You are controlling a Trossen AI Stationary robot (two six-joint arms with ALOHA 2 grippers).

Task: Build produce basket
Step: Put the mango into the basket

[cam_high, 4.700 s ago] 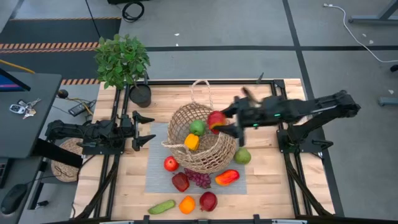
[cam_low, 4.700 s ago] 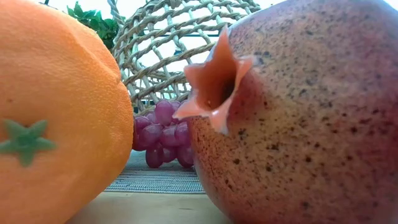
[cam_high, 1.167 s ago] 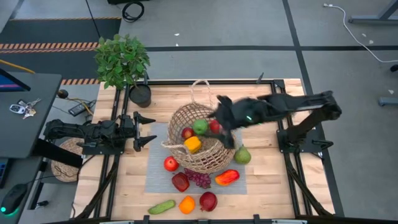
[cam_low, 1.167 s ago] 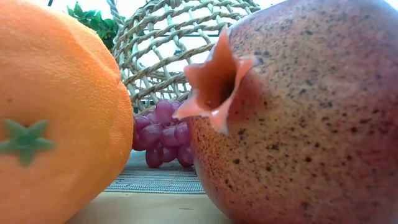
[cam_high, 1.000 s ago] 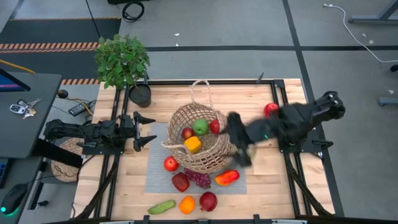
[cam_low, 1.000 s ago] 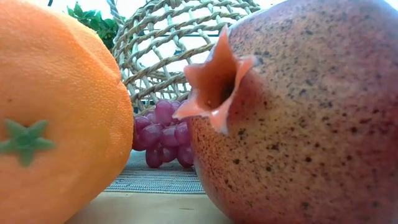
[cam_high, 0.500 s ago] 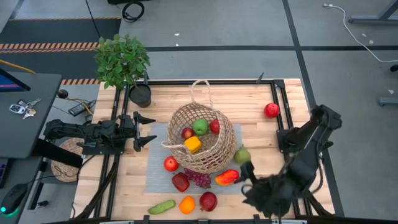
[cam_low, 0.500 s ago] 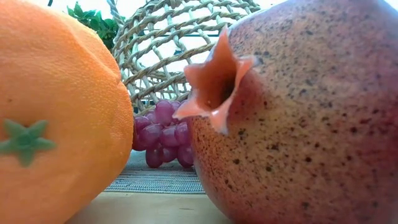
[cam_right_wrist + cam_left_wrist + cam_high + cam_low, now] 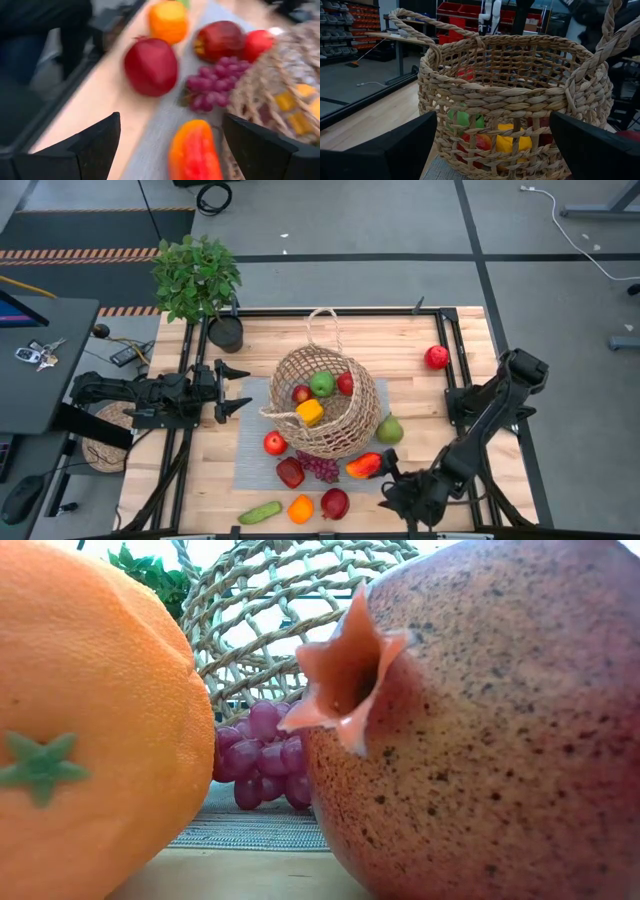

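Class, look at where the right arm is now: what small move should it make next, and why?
Probably ease the open right end effector forward and down over the red-orange pepper. It holds nothing, the pepper lies on the grey mat just ahead of it, outside the basket, and the left end effector waits open beside the basket.

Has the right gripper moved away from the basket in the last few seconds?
Yes. The right gripper has swung from over the basket to the table's near edge, beside the red-orange pepper.

pear and apple right of basket [image 9: 325, 402], produce [image 9: 300, 470] crowding front
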